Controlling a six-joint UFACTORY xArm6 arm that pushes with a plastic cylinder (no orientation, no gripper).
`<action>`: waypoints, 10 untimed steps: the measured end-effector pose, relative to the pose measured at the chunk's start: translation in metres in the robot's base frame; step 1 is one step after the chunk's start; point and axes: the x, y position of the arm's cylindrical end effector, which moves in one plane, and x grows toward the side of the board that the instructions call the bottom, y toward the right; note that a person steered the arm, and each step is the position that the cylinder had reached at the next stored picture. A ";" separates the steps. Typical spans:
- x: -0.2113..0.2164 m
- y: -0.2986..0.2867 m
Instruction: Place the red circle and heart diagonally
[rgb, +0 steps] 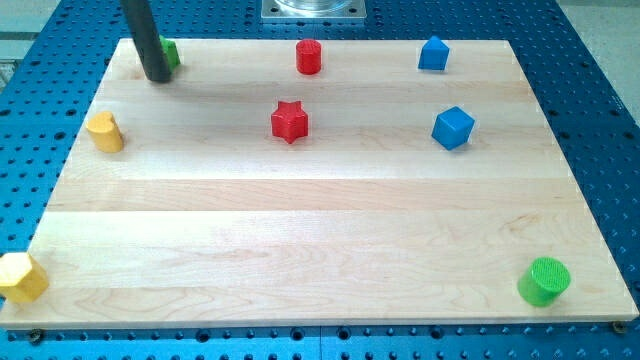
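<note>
A pale wooden board lay on a blue perforated table, with small blocks scattered mostly around its edges, leaving the middle bare, which looked like working room for pushing; the red circle, a short cylinder, stood near the view's top edge, a little left of centre; the yellow heart sat near the view's left edge, well apart from the red circle and lower in the view; a red star stood below the red circle, between it and the open centre; two blue blocks occupied the view's upper right; a green cylinder sat at the lower right corner; a yellow block rested at the lower left corner, partly off the board; a green block at the upper left was mostly hidden behind the rod; the arm carried no pincer, so nothing was clenched or released; the dark rod leaned slightly, entering from the view's top, with my tip on the board just beside the green block, above the yellow heart and well left of the red circle; judged from this, neither task block had yet been engaged.
</note>
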 end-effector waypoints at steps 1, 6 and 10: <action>0.031 -0.004; -0.025 0.132; 0.068 0.194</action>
